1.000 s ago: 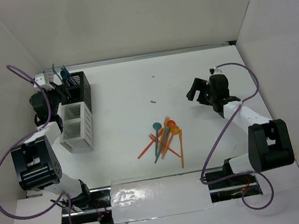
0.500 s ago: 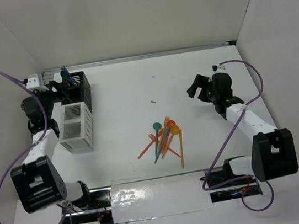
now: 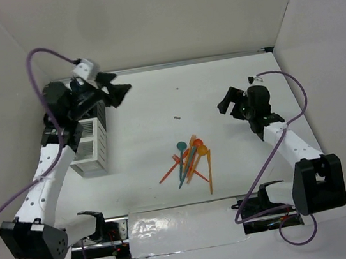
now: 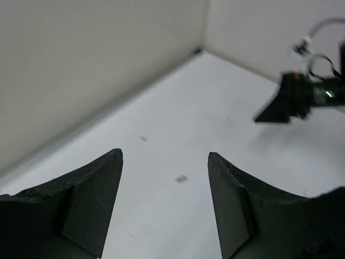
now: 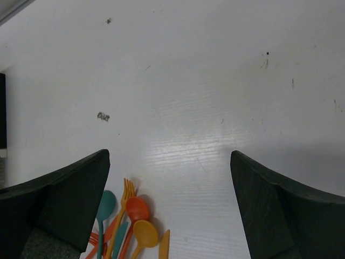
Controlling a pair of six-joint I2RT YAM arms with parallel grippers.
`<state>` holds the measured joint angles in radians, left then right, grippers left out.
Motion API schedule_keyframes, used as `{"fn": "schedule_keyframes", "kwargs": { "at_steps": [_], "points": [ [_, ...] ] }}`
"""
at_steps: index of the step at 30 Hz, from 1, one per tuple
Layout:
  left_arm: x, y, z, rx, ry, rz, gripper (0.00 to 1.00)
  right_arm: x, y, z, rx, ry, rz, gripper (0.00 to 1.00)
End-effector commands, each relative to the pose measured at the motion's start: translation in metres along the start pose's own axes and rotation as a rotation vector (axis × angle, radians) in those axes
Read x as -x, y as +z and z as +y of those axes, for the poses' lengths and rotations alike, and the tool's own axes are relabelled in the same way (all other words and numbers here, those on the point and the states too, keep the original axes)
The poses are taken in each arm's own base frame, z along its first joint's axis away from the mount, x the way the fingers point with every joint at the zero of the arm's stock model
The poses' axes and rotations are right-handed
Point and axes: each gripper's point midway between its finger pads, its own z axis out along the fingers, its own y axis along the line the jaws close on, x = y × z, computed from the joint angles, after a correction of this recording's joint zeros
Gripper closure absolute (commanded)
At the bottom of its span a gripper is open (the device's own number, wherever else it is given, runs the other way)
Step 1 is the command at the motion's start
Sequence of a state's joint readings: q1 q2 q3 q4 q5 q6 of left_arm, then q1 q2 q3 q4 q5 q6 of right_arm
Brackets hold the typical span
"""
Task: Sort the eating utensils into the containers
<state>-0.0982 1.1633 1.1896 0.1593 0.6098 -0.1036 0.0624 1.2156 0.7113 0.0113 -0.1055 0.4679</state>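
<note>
Thin teal, orange and red plastic utensils (image 3: 189, 159) heaped mid-frame; only the overhead view shows the white slatted bin (image 3: 89, 149), left. Both arms' jaws gape.

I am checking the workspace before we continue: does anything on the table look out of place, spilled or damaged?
The coloured plastic spoons, forks and knives lie crossed in one heap mid-table, unsorted. A small dark scrap lies alone on the white table beyond them. The white slatted bin stands upright; nothing looks spilled or broken.
</note>
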Motion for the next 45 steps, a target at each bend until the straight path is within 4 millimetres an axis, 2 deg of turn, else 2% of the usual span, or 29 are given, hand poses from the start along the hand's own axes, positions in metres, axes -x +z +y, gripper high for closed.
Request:
{"fn": "schedule_keyframes", "kwargs": {
  "at_steps": [1, 2, 3, 4, 5, 6, 7, 9, 11, 12, 14, 17, 21, 25, 30, 35, 42, 45],
  "points": [
    [-0.096, 0.016, -0.057, -0.114, -0.237, 0.315, 0.24, 0.012, -0.009, -0.002, -0.028, 0.0, -0.025, 0.01],
    [-0.114, 0.016, -0.076, -0.127, -0.3, 0.376, 0.25, 0.014, -0.012, -0.004, -0.036, -0.001, -0.038, 0.01],
    [-0.13, 0.018, -0.082, -0.092, -0.326, 0.425, 0.26, 0.012, -0.014, -0.005, -0.036, -0.001, -0.04, 0.01],
    [-0.153, 0.021, -0.107, -0.114, -0.367, 0.5, 0.27, 0.011, -0.017, -0.005, -0.034, 0.0, -0.042, 0.01],
    [-0.167, 0.019, -0.126, -0.127, -0.395, 0.562, 0.27, 0.009, -0.02, -0.005, -0.029, -0.001, -0.052, 0.01],
    [-0.193, 0.02, -0.144, -0.044, -0.432, 0.67, 0.28, 0.007, -0.023, -0.005, -0.026, 0.009, -0.056, 0.01],
    [-0.205, 0.022, -0.144, -0.039, -0.438, 0.699, 0.29, 0.007, -0.023, -0.005, -0.026, 0.009, -0.056, 0.01],
    [-0.221, 0.02, -0.174, -0.019, -0.478, 0.793, 0.31, 0.005, -0.024, -0.006, -0.026, 0.015, -0.056, 0.01],
    [-0.243, 0.023, -0.176, 0.024, -0.508, 0.859, 0.36, 0.001, -0.025, -0.006, -0.02, 0.017, -0.048, 0.01],
    [-0.25, 0.023, -0.185, 0.034, -0.539, 0.883, 0.38, 0.002, -0.025, -0.006, -0.019, 0.014, -0.05, 0.01],
    [-0.268, 0.032, -0.186, 0.066, -0.516, 0.919, 0.4, -0.002, -0.026, -0.008, -0.028, 0.011, -0.033, 0.01],
    [-0.294, 0.04, -0.196, 0.09, -0.504, 0.985, 0.42, 0.002, -0.029, -0.011, -0.048, 0.005, -0.051, 0.01],
    [-0.327, 0.041, -0.207, 0.138, -0.484, 1.085, 0.44, 0.003, -0.032, -0.015, -0.064, -0.003, -0.067, 0.0],
    [-0.343, 0.045, -0.208, 0.194, -0.5, 1.123, 0.48, 0.003, -0.032, -0.016, -0.066, -0.003, -0.067, 0.0],
    [-0.35, 0.043, -0.207, 0.211, -0.513, 1.141, 0.52, 0.0, -0.03, -0.023, -0.095, -0.003, -0.063, 0.0],
    [-0.361, 0.04, -0.198, 0.27, -0.493, 1.153, 0.53, 0.001, -0.029, -0.022, -0.091, -0.006, -0.068, 0.0],
    [-0.381, 0.038, -0.197, 0.299, -0.488, 1.196, 0.55, -0.003, -0.025, -0.025, -0.1, -0.006, -0.05, 0.0],
    [-0.385, 0.036, -0.196, 0.321, -0.501, 1.204, 0.6, -0.001, -0.025, -0.025, -0.098, -0.008, -0.06, 0.0]
  ]
}}
